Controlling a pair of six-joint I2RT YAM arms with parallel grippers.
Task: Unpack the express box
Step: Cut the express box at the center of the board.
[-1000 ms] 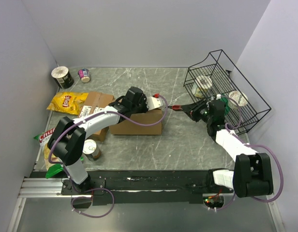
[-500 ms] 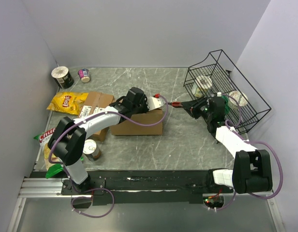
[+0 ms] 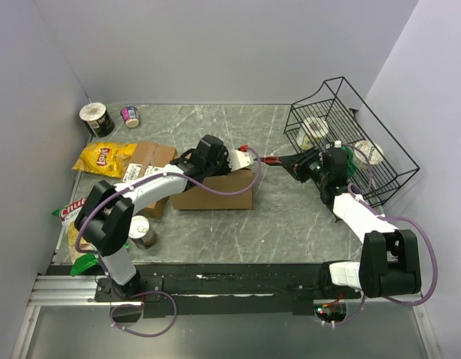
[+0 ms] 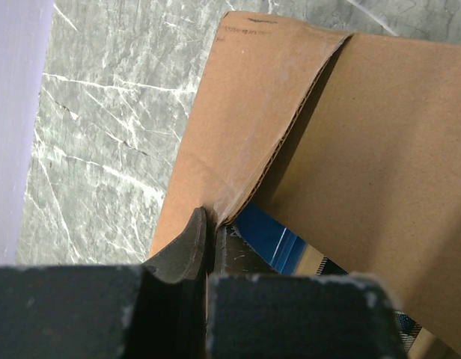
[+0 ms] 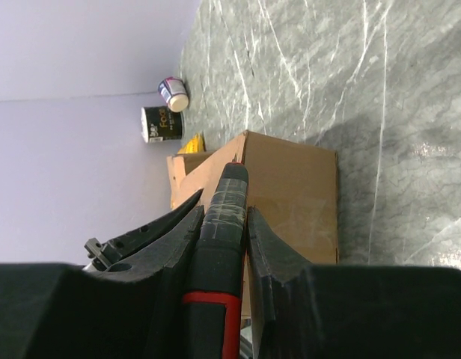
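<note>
The brown express box [image 3: 214,188] sits mid-table with its top flaps raised. My left gripper [image 3: 245,163] is over its right end, shut on the edge of a cardboard flap [image 4: 238,134]; the jaws [image 4: 210,224] pinch it tight. Below the flap, something blue [image 4: 269,235] shows inside the box. My right gripper [image 3: 295,164] is to the right of the box, shut on a black-and-red cutter [image 3: 274,160] that points left at the box's top right corner. In the right wrist view the cutter [image 5: 219,247] lies between the fingers [image 5: 224,206], its tip just short of the box [image 5: 294,196].
A black wire basket [image 3: 388,161] with cups stands at the back right, close behind my right arm. A yellow chip bag [image 3: 103,158], a dark can [image 3: 96,119] and a small cup [image 3: 130,115] lie at the back left. A tin [image 3: 141,230] and snack bags [image 3: 69,215] sit front left.
My right gripper has carried the cutter a little left and back, closer to the box corner. The left gripper has stayed shut on the flap.
</note>
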